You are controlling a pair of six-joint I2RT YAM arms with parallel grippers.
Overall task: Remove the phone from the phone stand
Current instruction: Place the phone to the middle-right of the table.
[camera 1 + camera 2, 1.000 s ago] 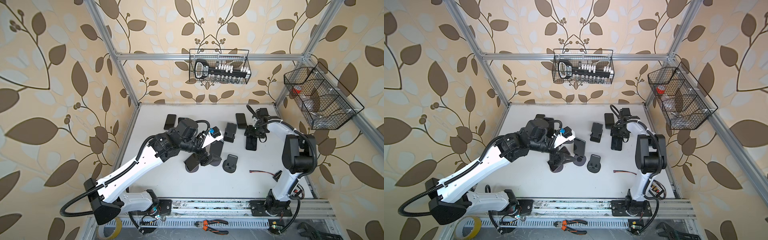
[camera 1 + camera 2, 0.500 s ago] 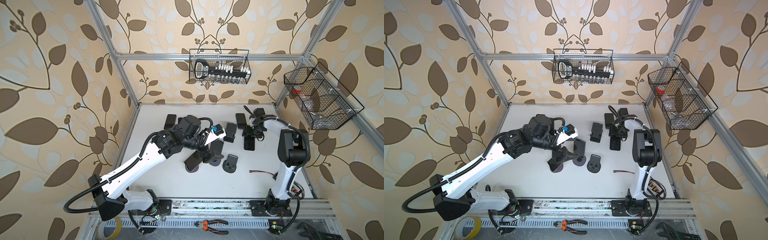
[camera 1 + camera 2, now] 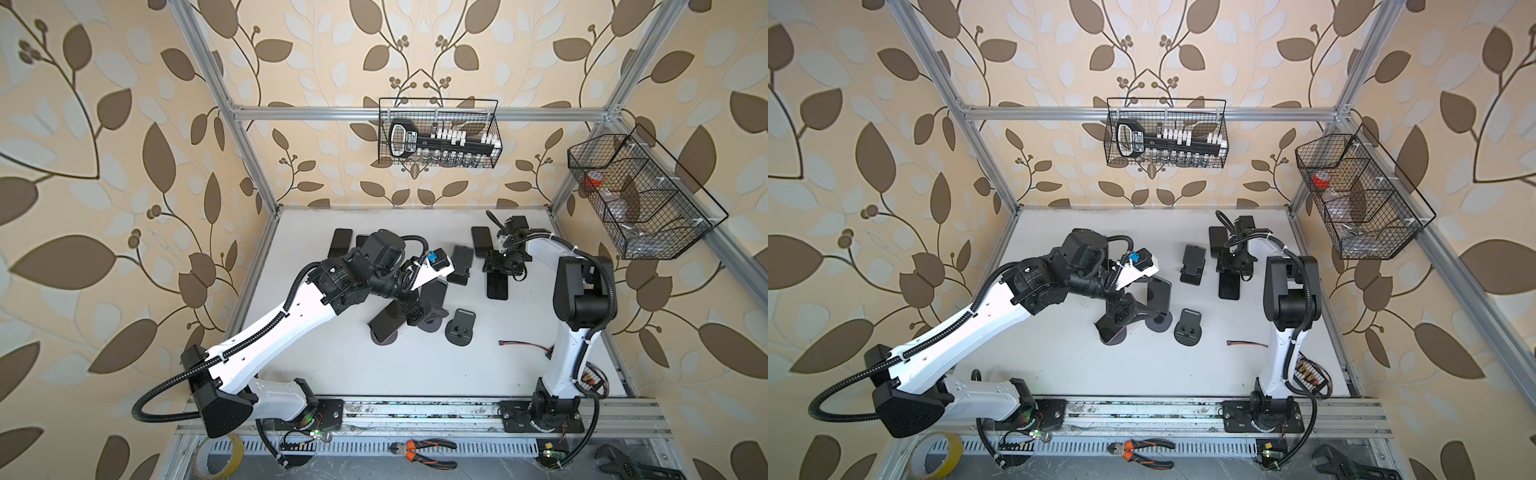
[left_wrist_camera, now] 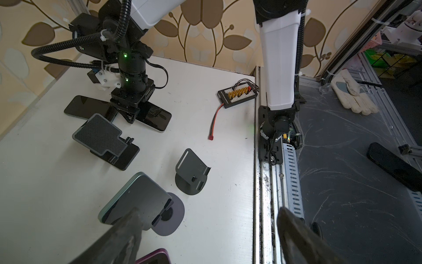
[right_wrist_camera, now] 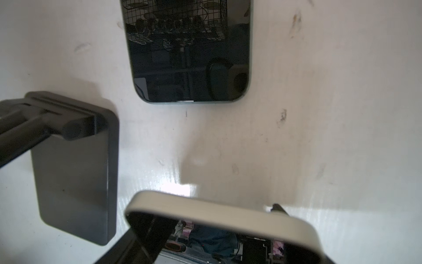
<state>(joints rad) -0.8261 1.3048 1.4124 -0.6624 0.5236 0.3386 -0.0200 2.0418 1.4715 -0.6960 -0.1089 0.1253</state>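
Half done: teal phone (image 4: 134, 201) still to lift off phone stand (image 4: 173, 216) with splayed left end effector (image 4: 209, 213), beige-edged phone (image 5: 219, 206) gripped in right end effector (image 4: 124, 114).

The left arm (image 3: 270, 332) stretches from its base at the front left diagonally toward mid-table, its wrist bent downward. The left gripper (image 4: 209, 212) hangs high over the surface, its fingers (image 4: 127, 230) spread wide apart. The right arm (image 3: 569, 345) rises upright from its front right base, elbow folded high and forearm reaching toward the far side. The right gripper (image 3: 503, 272) points straight down, straddling a pale-rimmed phone (image 5: 219, 205); whether it presses on it is unclear.
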